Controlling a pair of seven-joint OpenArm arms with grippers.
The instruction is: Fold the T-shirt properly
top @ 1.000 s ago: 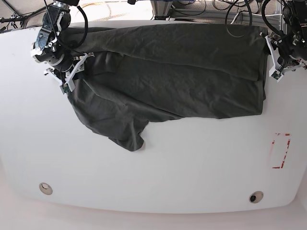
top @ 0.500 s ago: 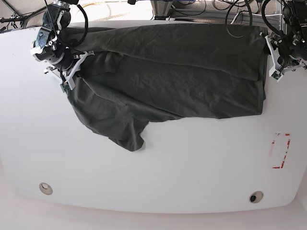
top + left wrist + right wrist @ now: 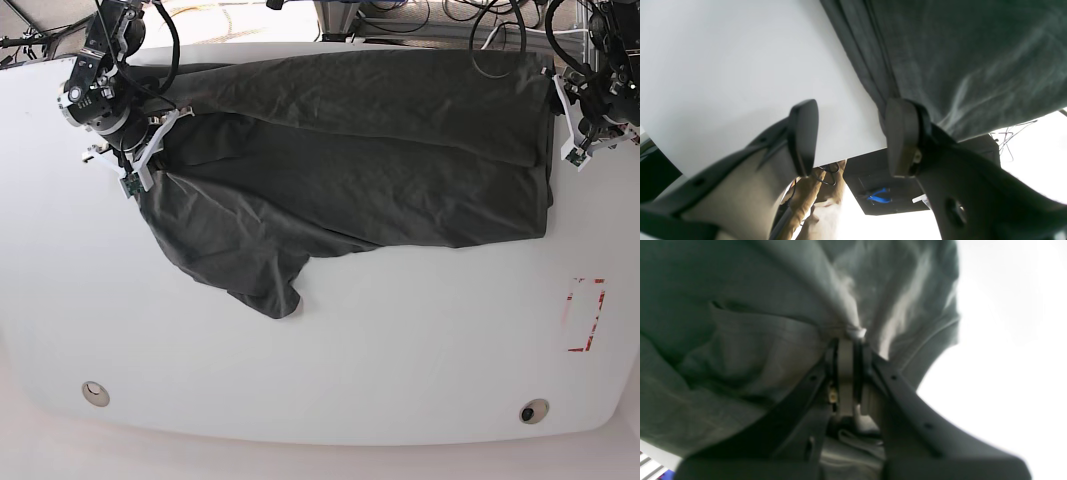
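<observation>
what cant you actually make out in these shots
- Neck label of the T-shirt: not findable in any view; folds cover the collar area.
- Far hem of the shirt: base view, hidden behind the table's back edge and cables.
- Right end effector: right wrist view is blurred, and bunched fabric hides how much cloth it pinches.
- Left end effector: left wrist view, one finger's tip is above the shirt edge; height unclear.

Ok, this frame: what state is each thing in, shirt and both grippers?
T-shirt: spread on the table, wrinkled, far edge folded over, one sleeve trailing toward the near side; not yet folded properly.
Right gripper: shut on a bunched pinch of the T-shirt.
Left gripper: open, at the T-shirt's edge, one of its fingers above the fabric, holding nothing.
</observation>
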